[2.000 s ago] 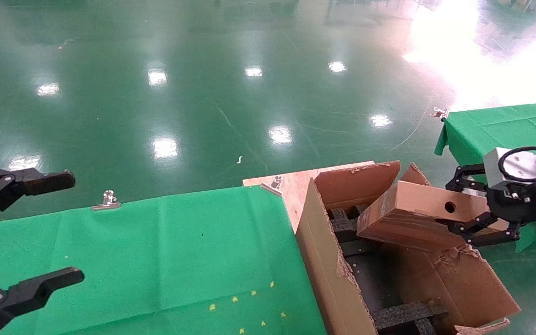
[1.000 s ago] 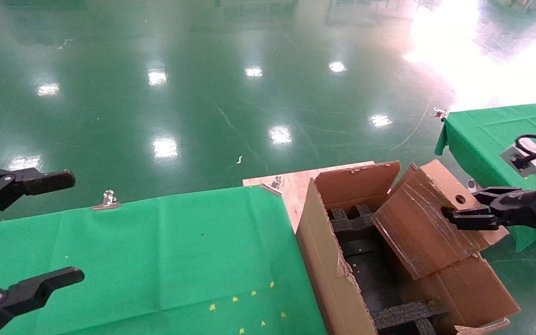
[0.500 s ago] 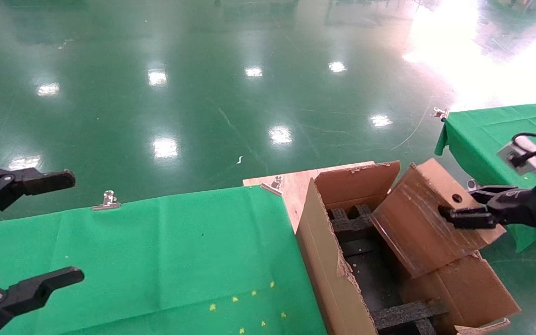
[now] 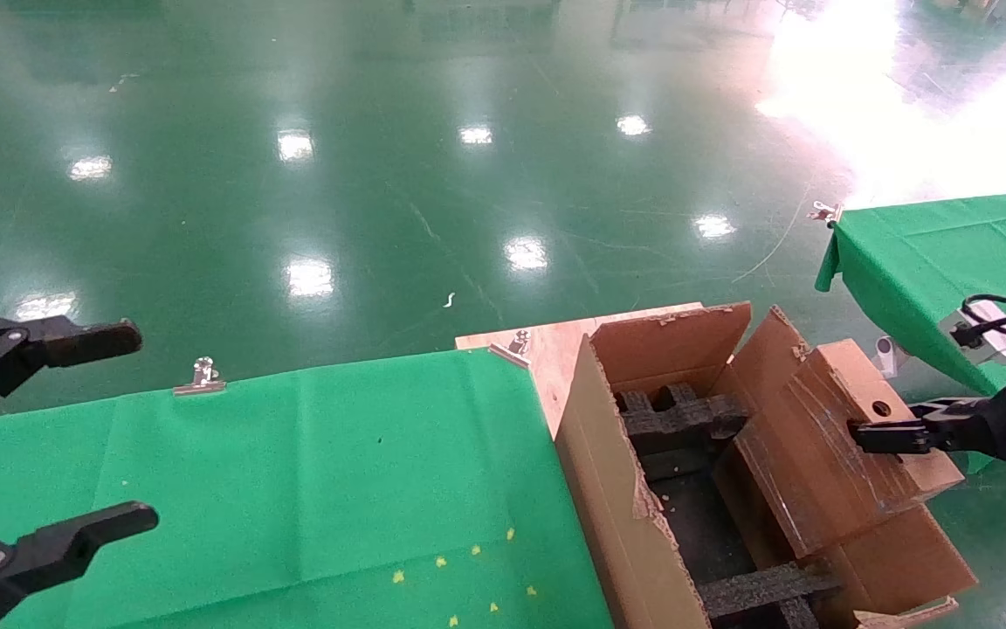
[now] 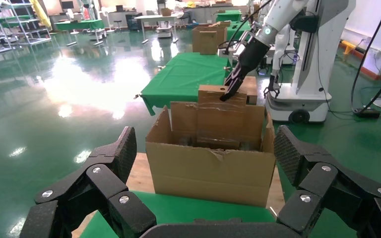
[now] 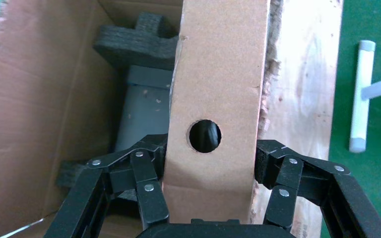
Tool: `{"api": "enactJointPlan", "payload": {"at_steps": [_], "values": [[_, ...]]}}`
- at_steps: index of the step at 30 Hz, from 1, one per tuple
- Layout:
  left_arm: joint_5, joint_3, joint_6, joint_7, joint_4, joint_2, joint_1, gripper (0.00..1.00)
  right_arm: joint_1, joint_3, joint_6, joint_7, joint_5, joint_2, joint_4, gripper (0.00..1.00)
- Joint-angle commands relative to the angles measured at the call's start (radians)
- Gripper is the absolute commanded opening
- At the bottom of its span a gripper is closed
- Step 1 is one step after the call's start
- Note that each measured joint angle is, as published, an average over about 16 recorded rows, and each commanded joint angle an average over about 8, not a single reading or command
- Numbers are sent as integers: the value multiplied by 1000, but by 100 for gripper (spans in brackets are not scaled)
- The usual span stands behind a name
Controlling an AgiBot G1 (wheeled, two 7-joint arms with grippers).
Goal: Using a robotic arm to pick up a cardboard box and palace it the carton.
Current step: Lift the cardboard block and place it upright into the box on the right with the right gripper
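The small taped cardboard box (image 4: pixel 817 454) stands tilted, its lower end inside the big torn-flap carton (image 4: pixel 616 515) along the right wall, its holed end above the rim. My right gripper (image 4: pixel 883 434) is shut on that holed end. In the right wrist view the fingers (image 6: pixel 149 168) press both wide faces of the box (image 6: pixel 218 74), with black foam inserts (image 6: pixel 139 42) below. My left gripper (image 4: pixel 132 428) hangs open and empty over the green table at the far left. The left wrist view shows the carton (image 5: pixel 213 168), the box (image 5: pixel 223 106) and the white robotic arm (image 5: pixel 278 15).
A green-clothed table (image 4: pixel 293 489) lies left of the carton, held by metal clips (image 4: pixel 199 377). The carton sits on a wooden board (image 4: pixel 555 345). A second green table (image 4: pixel 931 245) stands at the right. Shiny green floor lies beyond.
The right gripper has swung the box from lying across the carton's top to standing steeply, then moved it right and down into the carton. The left arm has not moved.
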State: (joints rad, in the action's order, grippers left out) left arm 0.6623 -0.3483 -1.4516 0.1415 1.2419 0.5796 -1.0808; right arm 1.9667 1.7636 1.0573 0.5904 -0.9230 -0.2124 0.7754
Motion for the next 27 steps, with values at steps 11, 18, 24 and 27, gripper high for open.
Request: {"api": "enactJointPlan", "payload": {"at_steps": [11, 18, 24, 27], "values": [[0, 0, 0, 0, 0, 0, 0, 100, -51, 45, -189, 162, -58, 13, 145, 0], [0, 0, 0, 0, 0, 0, 0, 100, -102, 79, -299, 253, -76, -12, 188, 0], [0, 0, 0, 0, 0, 0, 0, 100, -151, 101, -370, 295, -69, -45, 195, 0], [0, 0, 0, 0, 0, 0, 0, 100, -176, 110, -399, 307, -61, -66, 186, 0]]}}
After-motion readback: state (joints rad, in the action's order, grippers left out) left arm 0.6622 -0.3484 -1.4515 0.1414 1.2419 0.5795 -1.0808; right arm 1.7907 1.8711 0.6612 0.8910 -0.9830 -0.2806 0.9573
